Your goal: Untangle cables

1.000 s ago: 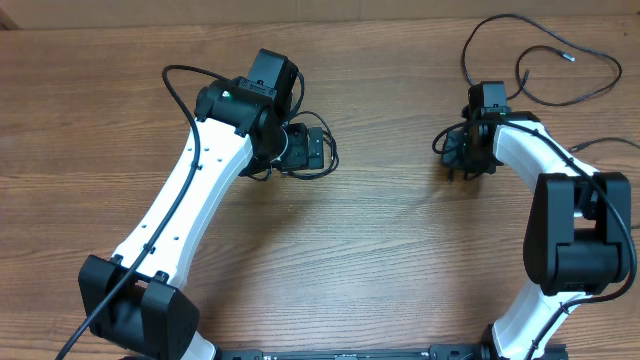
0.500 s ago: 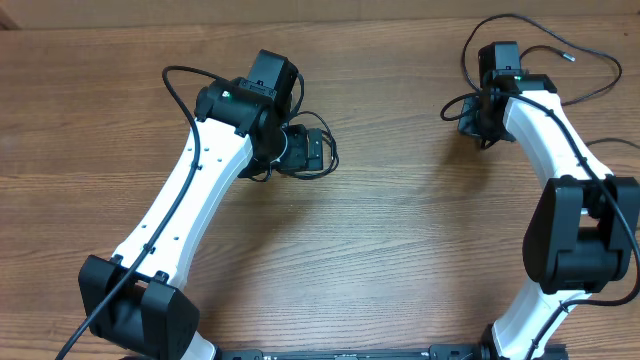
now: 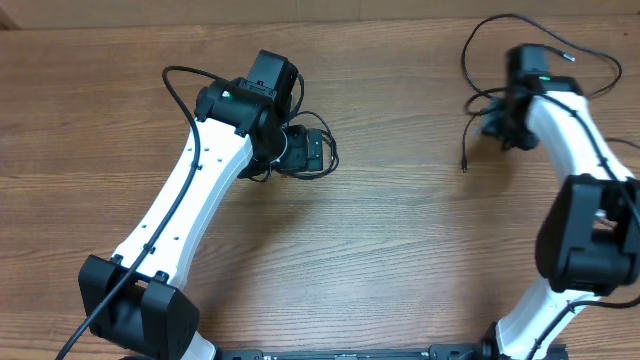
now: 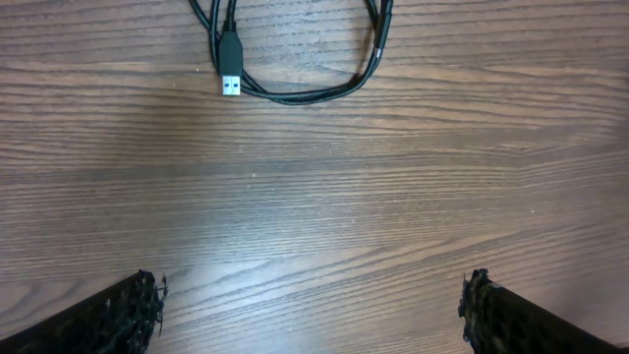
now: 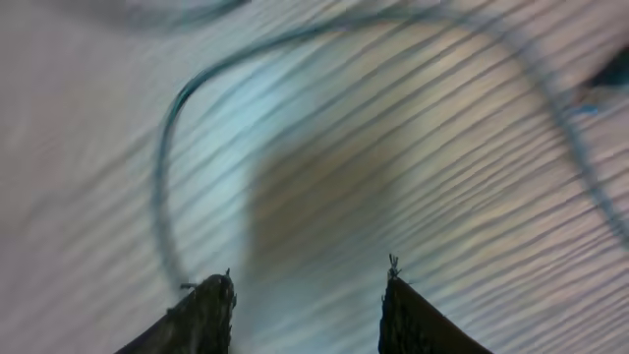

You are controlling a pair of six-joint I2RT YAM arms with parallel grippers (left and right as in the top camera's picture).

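The overhead view is bright and evenly lit from above, warm in tone and sharp across the wooden table (image 3: 400,250). The left arm (image 3: 190,190) throws only a soft, faint shadow beside it. The left wrist view is crisp: the wood grain and the USB plug (image 4: 230,79) read clearly, with a pale sheen at lower left. The right wrist view is heavily blurred and washed bluish-white. Its cable (image 5: 162,167) is a smeared curve, and the grain is streaked diagonally.
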